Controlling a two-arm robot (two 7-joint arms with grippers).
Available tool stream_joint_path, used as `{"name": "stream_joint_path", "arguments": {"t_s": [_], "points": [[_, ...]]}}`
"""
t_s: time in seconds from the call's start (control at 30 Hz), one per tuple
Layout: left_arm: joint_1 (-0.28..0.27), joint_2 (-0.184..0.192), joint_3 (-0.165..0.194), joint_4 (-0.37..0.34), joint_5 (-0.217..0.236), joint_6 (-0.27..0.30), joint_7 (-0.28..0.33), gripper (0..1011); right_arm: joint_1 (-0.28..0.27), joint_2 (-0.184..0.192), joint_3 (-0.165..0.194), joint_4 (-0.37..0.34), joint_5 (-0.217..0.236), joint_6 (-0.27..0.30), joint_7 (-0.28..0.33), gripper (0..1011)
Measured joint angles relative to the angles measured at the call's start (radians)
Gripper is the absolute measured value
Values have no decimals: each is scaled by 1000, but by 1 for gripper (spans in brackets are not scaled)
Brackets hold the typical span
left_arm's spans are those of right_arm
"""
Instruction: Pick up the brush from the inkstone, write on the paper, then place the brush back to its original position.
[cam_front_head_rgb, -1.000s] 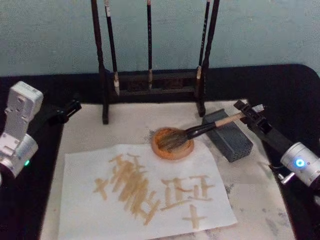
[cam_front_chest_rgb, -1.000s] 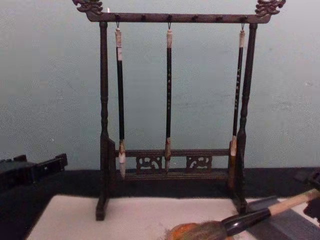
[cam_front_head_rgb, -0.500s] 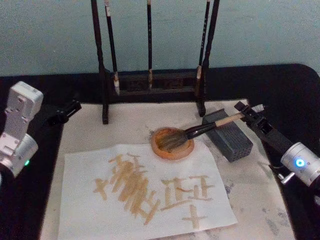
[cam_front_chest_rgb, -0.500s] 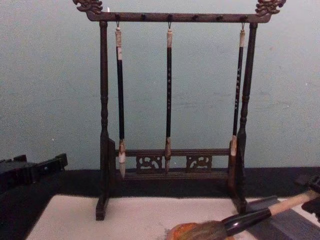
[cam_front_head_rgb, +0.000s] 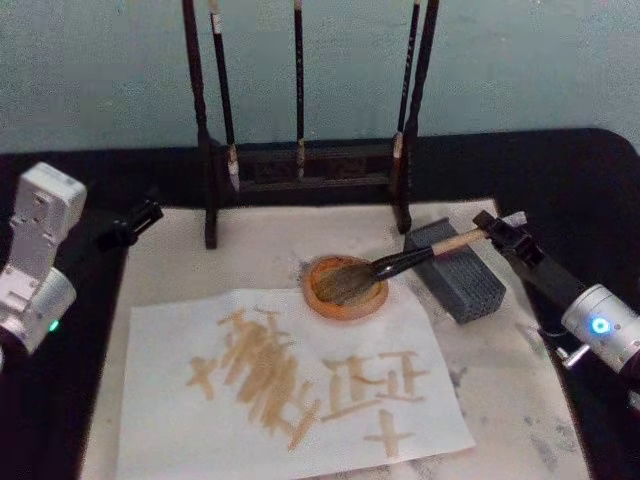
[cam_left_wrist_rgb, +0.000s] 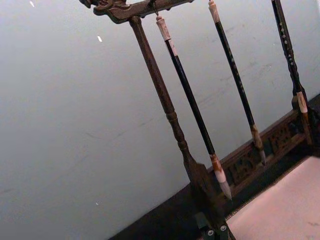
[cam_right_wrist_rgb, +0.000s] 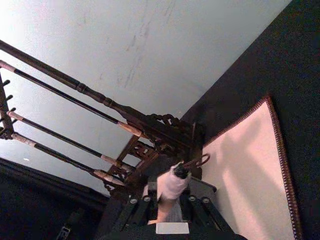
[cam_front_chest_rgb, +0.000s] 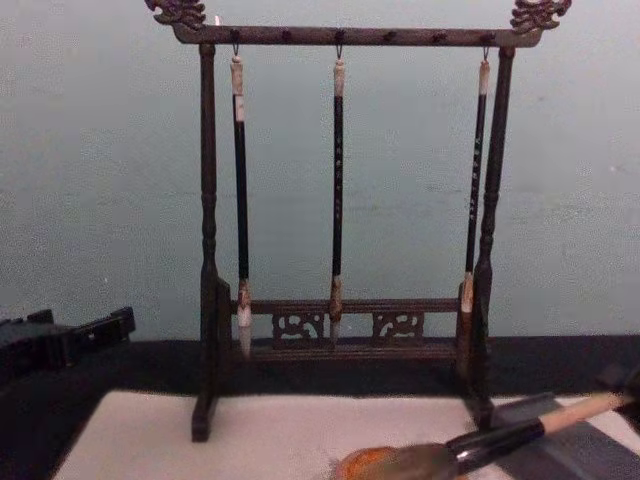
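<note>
**Right gripper** (cam_front_head_rgb: 497, 228): jaws clamped on the handle end of the brush (cam_front_head_rgb: 400, 262).
**Brush:** slants down from the jaws across a grey block (cam_front_head_rgb: 458, 272), with its bristles in the orange inkstone (cam_front_head_rgb: 325, 305).
**Paper** (cam_front_head_rgb: 160, 420): lies in front of the bristles and bears tan strokes.
**Left gripper** (cam_front_head_rgb: 140, 215): parked well apart from the brush; it is open.

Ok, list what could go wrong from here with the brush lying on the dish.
1. The right tool sits at the handle end of the brush, which is propped across the grey block. Pulling away carelessly could drag or roll it off.
2. The bristles rest in the orange dish at the edge of the paper. A knocked brush might smear the writing.
</note>
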Motion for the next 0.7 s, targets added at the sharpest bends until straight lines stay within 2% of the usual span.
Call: {"name": "stream_joint_path", "arguments": {"t_s": [0.13,0.7], "points": [[0,0,0,0,0,0,0,1000,0,0,0,0,0,0,0,190],[0,0,0,0,0,0,0,1002,0,0,0,0,0,0,0,187]]}}
